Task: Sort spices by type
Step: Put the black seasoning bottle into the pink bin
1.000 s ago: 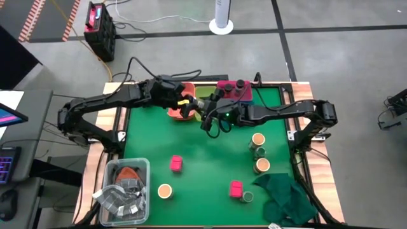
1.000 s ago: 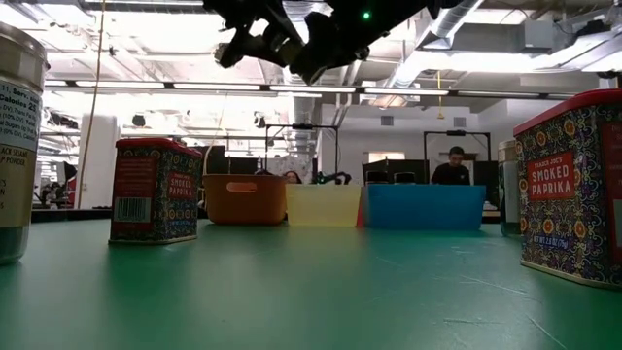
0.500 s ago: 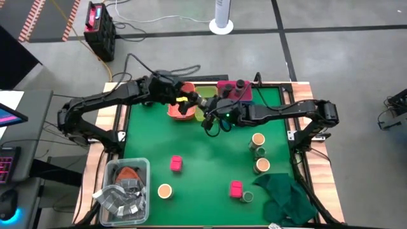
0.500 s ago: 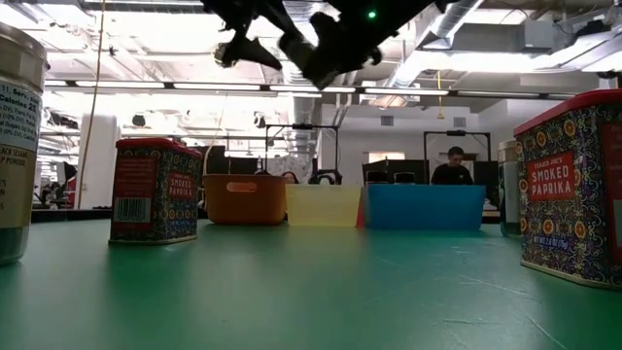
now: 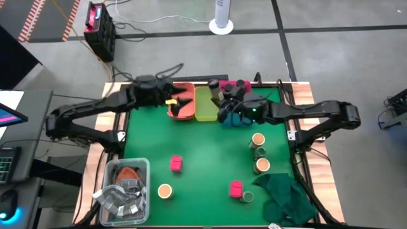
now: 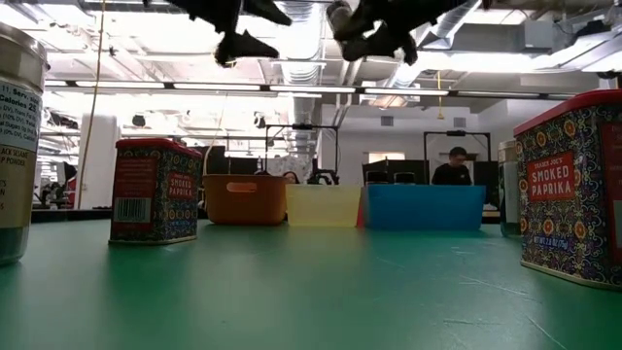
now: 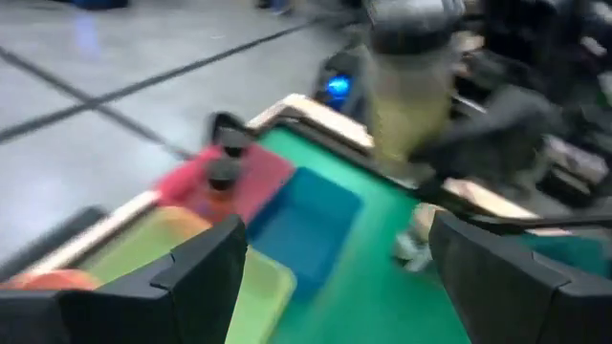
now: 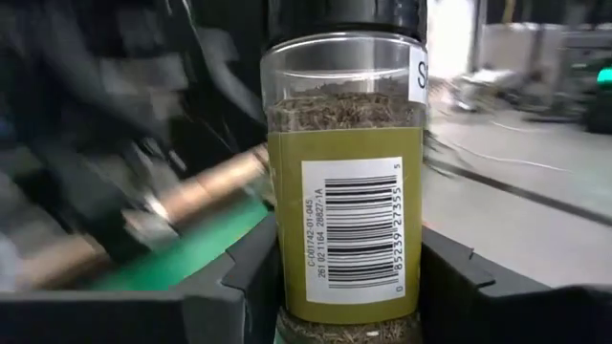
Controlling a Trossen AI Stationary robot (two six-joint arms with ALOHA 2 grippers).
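My right gripper (image 8: 349,272) is shut on a dark-capped jar (image 8: 344,182) of brown spice with a yellow-green label, up in the air near the yellow-green bin (image 5: 205,105). The same jar (image 7: 411,86) shows in the left wrist view. My left gripper (image 7: 335,258) is open and empty, hovering above the orange bin (image 5: 180,109). Two dark-capped jars stand in the pink bin (image 5: 236,88). Pink boxes (image 5: 176,163) (image 5: 236,188) and tan-topped jars (image 5: 165,190) (image 5: 257,139) (image 5: 261,166) stand on the green mat. My right gripper pinches the jar by the lower part of its body (image 8: 287,287), one finger (image 8: 239,287) on each side. The jar is lifted clear of the table, its dark cap pointing away from the fingers.
The orange, yellow-green, pink and blue bins (image 6: 426,206) line the mat's far edge. A clear tub (image 5: 124,184) sits at the near left corner, a dark green cloth (image 5: 283,197) at the near right. Small darker jars (image 5: 247,197) (image 5: 259,151) stand beside the boxes and jars.
The two grippers, close together a second ago over the orange and yellow-green bins, have drawn apart. My left arm has risen a little over the orange bin. My right gripper has carried the jar toward the right and the far edge.
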